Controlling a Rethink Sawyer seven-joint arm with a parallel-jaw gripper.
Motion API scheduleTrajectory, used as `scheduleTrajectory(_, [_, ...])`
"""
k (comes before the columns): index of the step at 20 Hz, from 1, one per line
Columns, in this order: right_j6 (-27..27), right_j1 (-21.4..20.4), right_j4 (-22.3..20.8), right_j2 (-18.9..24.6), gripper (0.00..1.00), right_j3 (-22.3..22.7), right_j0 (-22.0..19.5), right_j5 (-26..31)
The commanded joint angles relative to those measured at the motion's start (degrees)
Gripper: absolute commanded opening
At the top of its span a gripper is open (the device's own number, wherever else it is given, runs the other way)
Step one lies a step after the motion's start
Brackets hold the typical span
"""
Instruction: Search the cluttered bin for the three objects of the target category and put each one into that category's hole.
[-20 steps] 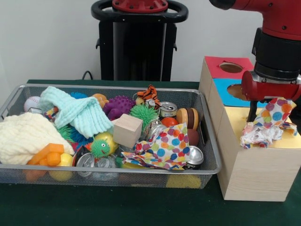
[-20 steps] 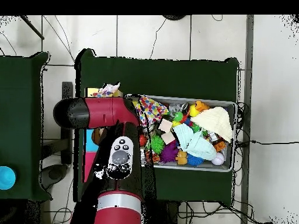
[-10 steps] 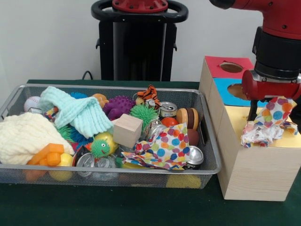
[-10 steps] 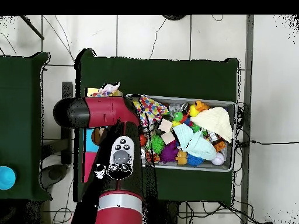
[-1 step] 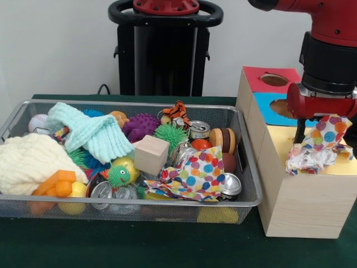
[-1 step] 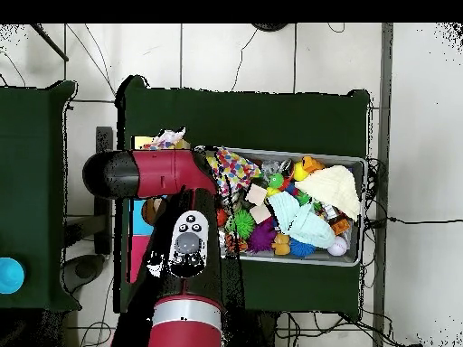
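On the yellow top of the wooden box (image 5: pixel 301 206) you have a crumpled polka-dot paper (image 5: pixel 319 146), just below the gripper (image 5: pixel 301 134); whether its fingers are parted, you cannot tell. Another dotted paper (image 5: pixel 192 176) lies in the wire bin (image 5: pixel 254 192).

The front camera sits low and close, facing the wire bin (image 5: pixel 245 167) and wooden box (image 5: pixel 301 206); the overhead camera looks straight down from high above, sharing both.
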Motion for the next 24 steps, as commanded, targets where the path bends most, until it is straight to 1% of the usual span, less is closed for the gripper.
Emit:
scheduleTrajectory(1, [5.6,-6.0,3.7,7.2,1.0,-2.4,-1.3,6.3])
scheduleTrajectory(2, [5.3,-6.2,3.8,7.5,0.0,-2.1,-1.5,6.0])
scheduleTrajectory(5, [5.1,-6.1,3.8,7.6,0.0,-2.2,-1.5,6.5])
scheduleTrajectory(8, [6.3,-5.7,3.8,6.7,0.0,-2.7,-0.9,7.1])
scheduleTrajectory(12, [6.6,-5.4,4.0,6.9,0.0,-2.5,-1.1,6.7])
scheduleTrajectory(15, [6.6,-4.7,4.0,6.8,0.0,-3.8,-1.1,7.3])
scheduleTrajectory(19, [6.1,-4.2,3.9,6.7,0.0,-4.4,-1.1,6.9])
scheduleTrajectory(24, [6.2,-4.5,3.4,6.0,0.0,-3.9,-0.7,6.5])
